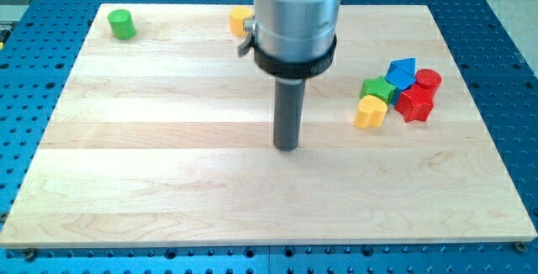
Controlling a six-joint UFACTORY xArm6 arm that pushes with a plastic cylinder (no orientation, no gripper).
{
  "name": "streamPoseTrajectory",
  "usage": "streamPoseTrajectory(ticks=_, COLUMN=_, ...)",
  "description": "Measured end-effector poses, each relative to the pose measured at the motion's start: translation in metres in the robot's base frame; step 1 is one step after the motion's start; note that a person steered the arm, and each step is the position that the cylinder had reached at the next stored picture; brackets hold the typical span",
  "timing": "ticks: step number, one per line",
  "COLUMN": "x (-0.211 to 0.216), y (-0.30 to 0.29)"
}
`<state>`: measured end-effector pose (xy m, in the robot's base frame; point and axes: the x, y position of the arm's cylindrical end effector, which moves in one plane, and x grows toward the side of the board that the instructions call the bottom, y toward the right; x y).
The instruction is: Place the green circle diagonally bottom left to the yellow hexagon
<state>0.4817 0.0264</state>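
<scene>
Rod standing mid-bench, blocks scattered to the corners.

My tip (287, 146) is resting near the middle of the bench (168, 181), touching no block; there is no hand on this arm, only the rod, so nothing is being held. The green circle (122, 23) is sitting alone at the view's top left corner, well apart from my tip. The yellow hexagon (239, 20) is showing at the top edge, half hidden behind the arm's grey housing (296, 13). Over on the view's right a cluster is huddling together: green block (377, 87), blue block (402, 72), red cylinder (429, 79), red block (414, 103) and yellow block (370, 112).
</scene>
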Motion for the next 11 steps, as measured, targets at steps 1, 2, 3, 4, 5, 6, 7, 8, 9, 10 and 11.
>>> streamPoseTrajectory(ticks=1, x=-0.009, y=-0.015)
streamPoseTrajectory(ticks=2, x=-0.035, y=-0.109)
streamPoseTrajectory(ticks=3, x=-0.039, y=-0.246)
streamPoseTrajectory(ticks=4, x=-0.067, y=-0.33)
streamPoseTrajectory(ticks=5, x=-0.168, y=-0.318)
streamPoseTrajectory(ticks=6, x=-0.237, y=-0.328)
streamPoseTrajectory(ticks=7, x=-0.276, y=-0.309)
streamPoseTrajectory(ticks=8, x=-0.282, y=-0.309)
streamPoseTrajectory(ticks=9, x=-0.282, y=-0.309)
streamPoseTrajectory(ticks=10, x=-0.282, y=-0.318)
streamPoseTrajectory(ticks=11, x=-0.259, y=-0.331)
